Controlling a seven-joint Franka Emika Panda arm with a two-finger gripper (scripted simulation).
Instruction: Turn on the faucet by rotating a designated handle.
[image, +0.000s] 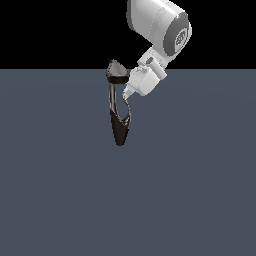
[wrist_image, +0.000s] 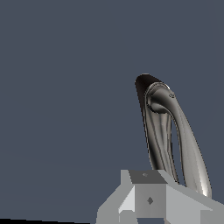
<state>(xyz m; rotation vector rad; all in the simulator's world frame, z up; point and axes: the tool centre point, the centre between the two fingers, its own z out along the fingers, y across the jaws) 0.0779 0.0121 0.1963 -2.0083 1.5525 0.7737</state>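
Exterior view. The faucet stands alone on the flat grey surface, near the middle of the frame: dark tapered body low, thin stem rising to the grey cone cap. The handle, a thin curved prong, branches from the body on the exterior view's right side. White arm comes down from the upper right; its claw sits just beside the prong's upper end, between cap and body. Contact not resolvable at this size.

Wrist view. Handle runs long and curved, away from the claw toward the faucet body at the far end. Only a grey block of the claw shows; fingertips out of sight, so released or clenched I cannot tell.

Judgement: handle's long axis lies roughly in line with the claw's approach; the turn calls for a sideways push across that axis.
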